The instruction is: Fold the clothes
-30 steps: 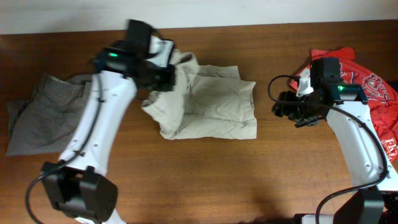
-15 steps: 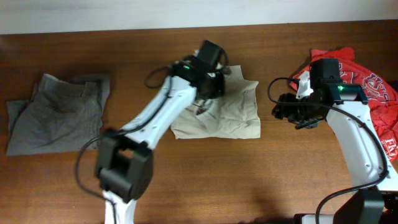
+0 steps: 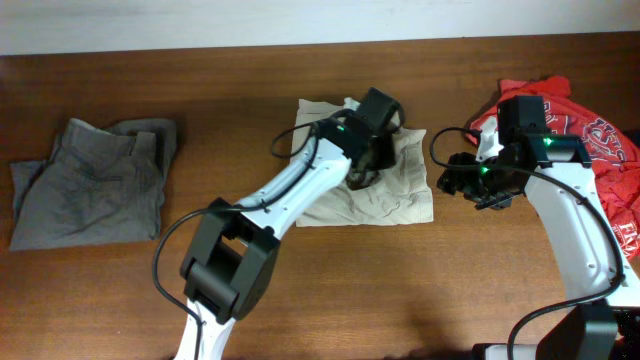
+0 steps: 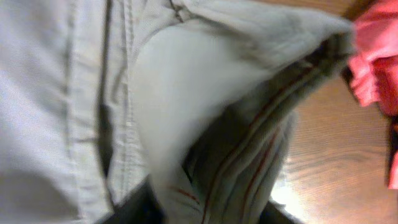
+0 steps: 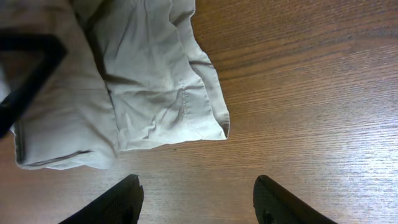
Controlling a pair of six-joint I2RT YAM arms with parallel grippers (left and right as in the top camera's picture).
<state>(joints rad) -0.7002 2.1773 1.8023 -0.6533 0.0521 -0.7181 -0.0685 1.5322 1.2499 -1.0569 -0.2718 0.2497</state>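
Cream khaki shorts (image 3: 400, 200), folded and creased
Bunched cloth was being released by the left gripper (image 3: 364, 170); the right gripper (image 5: 196, 199) was held spread beside the hem.

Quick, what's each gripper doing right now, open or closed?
Left gripper: partly open and still opening, over the beige shorts.
Right gripper: open, empty.

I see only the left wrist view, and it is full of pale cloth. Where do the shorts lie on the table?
Observer: The beige shorts lie mid-table toward the far edge, a rough rectangle, with the left gripper over them.
Operator: And the right arm?
Observer: The right gripper hangs over the bare table beside the shorts' right edge, fingers apart, holding nothing.
Operator: Anything else near?
Observer: Grey shorts lie far left, apart from them.
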